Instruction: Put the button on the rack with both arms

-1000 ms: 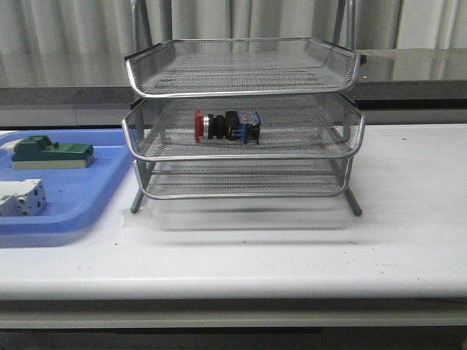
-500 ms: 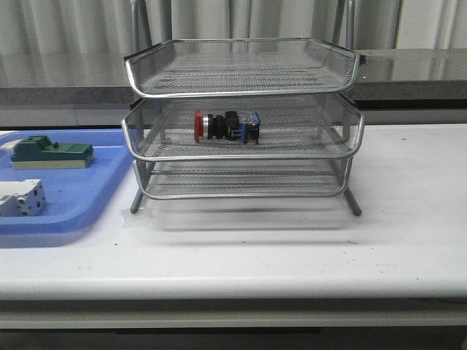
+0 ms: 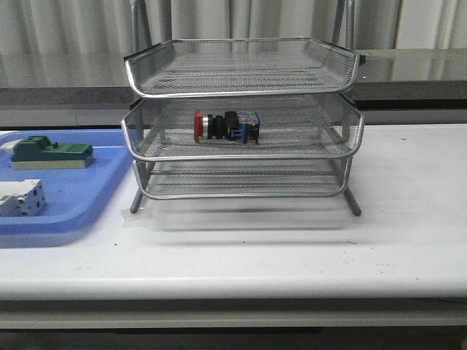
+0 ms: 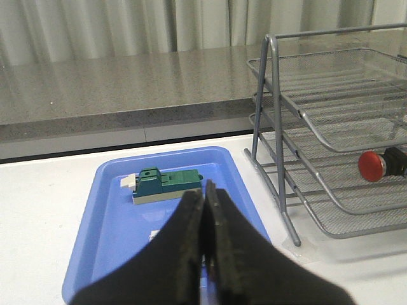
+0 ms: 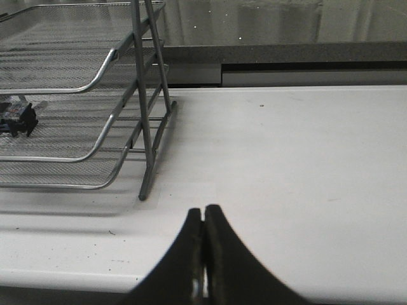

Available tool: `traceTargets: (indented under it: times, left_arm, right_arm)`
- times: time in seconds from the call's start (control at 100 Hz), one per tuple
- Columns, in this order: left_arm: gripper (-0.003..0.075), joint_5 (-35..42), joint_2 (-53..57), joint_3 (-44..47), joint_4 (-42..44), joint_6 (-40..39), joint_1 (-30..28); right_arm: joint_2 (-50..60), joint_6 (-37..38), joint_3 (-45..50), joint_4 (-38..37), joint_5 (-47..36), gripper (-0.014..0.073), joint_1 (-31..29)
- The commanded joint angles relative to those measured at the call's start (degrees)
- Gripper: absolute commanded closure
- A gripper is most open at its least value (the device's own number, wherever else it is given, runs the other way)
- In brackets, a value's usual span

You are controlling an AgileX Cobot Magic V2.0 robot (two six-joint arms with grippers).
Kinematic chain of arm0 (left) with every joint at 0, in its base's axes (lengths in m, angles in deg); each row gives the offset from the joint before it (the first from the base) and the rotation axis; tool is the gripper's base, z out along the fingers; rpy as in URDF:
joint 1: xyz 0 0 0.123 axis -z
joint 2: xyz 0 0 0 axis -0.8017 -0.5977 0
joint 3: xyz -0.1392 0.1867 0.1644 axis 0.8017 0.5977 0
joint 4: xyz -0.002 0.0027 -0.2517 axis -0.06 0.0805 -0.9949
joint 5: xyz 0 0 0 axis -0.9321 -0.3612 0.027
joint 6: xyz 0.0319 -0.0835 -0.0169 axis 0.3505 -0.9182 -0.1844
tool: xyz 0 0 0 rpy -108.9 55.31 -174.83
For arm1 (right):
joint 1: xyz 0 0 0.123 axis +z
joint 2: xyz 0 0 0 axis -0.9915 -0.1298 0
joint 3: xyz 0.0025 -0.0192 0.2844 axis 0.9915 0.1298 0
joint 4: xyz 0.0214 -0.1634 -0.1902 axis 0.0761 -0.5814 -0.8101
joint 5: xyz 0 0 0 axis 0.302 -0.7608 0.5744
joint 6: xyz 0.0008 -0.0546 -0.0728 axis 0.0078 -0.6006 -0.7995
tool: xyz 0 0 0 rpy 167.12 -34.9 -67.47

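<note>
With both my left gripper [image 4: 205,254] and right gripper [image 5: 203,254] closed and empty, the button [image 3: 226,126] lies in the rack's [image 3: 243,117] middle tray, probably light, rigid, best gripped across its black body.

left pincer [image 4: 205,254] closed, empty | over blue tray [image 4: 114,216] | button [image 4: 380,165] in rack [image 4: 331,127]

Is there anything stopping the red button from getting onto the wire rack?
No. The button already lies on its side in the middle tray of the rack. Nothing blocks it, and both grippers are shut away from it.
</note>
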Motion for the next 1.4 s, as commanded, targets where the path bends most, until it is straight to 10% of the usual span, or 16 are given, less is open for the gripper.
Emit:
traceTargets:
  times: [0.0,1.39]
  left_arm:
    - [0.074,3.5,-0.7,-1.5,-1.5,-0.5,-0.2]
    - [0.074,3.5,-0.7,-1.5,-1.5,-0.5,-0.2]
  right_arm:
    - [1.8,1.0,1.3,-0.8,-7.2,0.0653,-0.1]
    - [3.2,2.8,7.9,-0.8,-14.8,0.0653,-0.2]
